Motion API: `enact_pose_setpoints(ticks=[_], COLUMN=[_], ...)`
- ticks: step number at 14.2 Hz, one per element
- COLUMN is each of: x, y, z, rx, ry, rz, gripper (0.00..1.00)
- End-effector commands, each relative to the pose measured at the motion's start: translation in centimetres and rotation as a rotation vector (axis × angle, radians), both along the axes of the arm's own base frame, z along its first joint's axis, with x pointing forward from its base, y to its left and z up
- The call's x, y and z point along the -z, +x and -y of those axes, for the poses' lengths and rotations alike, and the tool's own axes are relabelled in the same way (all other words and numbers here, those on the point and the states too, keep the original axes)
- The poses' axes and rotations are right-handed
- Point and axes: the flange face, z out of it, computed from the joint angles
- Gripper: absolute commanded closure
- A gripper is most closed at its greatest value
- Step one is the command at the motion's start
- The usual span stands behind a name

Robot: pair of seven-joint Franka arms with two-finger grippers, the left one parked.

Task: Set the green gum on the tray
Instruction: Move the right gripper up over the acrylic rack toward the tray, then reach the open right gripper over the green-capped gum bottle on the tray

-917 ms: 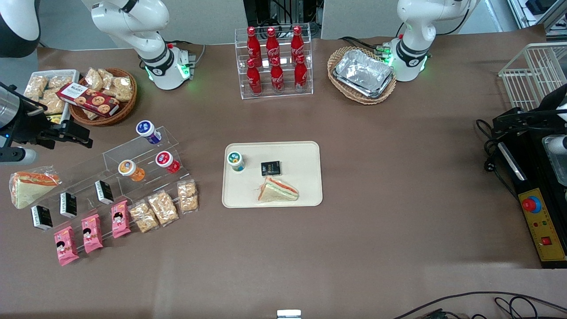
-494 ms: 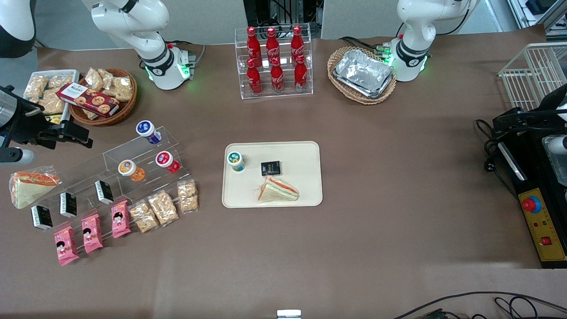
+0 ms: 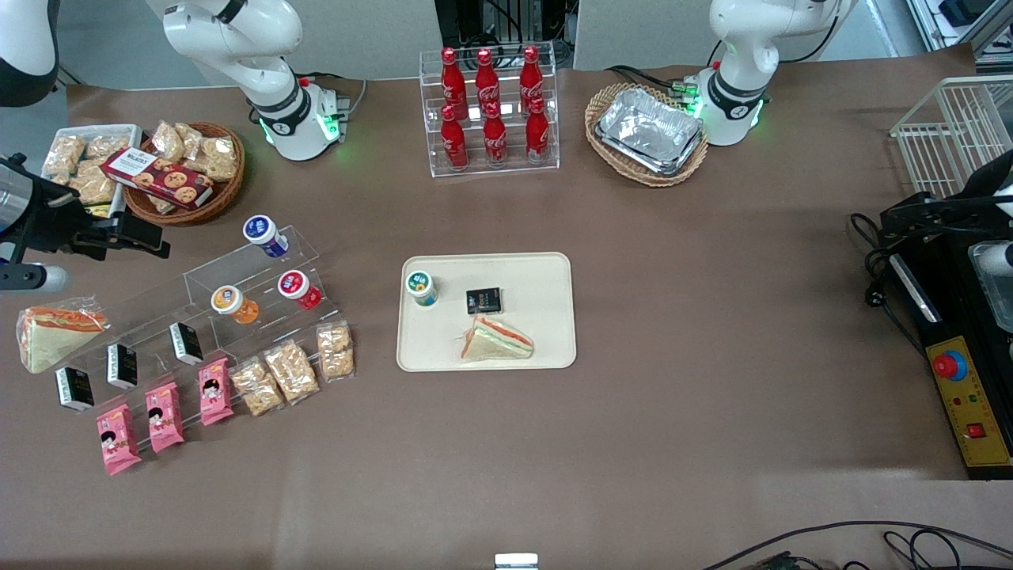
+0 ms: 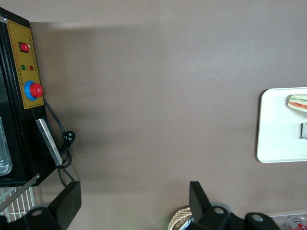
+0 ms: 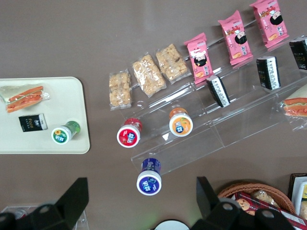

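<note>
Since the small green-lidded cylindrical green gum (image 3: 420, 287) stands upright on the flat cream-beige rectangular tray (image 3: 546, 273), in a corner near the rim, beside a small black packet (image 3: 483, 301) and a wrapped triangular sandwich (image 3: 496, 339), the placing looks done. The right arm's black two-finger gripper (image 3: 154, 241) hangs well apart at the working arm's end, near the wicker snack basket (image 3: 224, 191), jaws spread wide and holding nothing. The arm hangs almost still up high, clear of the tiered acrylic rack (image 3: 261, 269)
</note>
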Motion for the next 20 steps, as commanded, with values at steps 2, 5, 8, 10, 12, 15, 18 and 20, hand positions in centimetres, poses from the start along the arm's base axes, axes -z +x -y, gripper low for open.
enact_pose_setpoints(ticks=[2,5,8,10,12,15,18,20], x=[0.5,2.5,4.4,5.7,7.2,9.0,10.0,10.7], y=[-1.4,-2.8,-4.5,-5.0,-5.5,-5.7,-5.3,-5.1], z=[-1.9,-3.7,-7.9,-10.6,-12.9,-15.4,-15.9,-16.3], rx=[-0.005,-0.021,0.018,0.009,-0.028,-0.057,-0.061,-0.067], ry=[0.029,0.027,0.011,0.003,0.001,-0.001,-0.004,-0.006], rz=[-0.021,-0.020,-0.022,-0.036,-0.036,-0.031,-0.039,-0.045], gripper=[0.00,0.00,0.00,0.00,0.00,0.00,0.00,0.00])
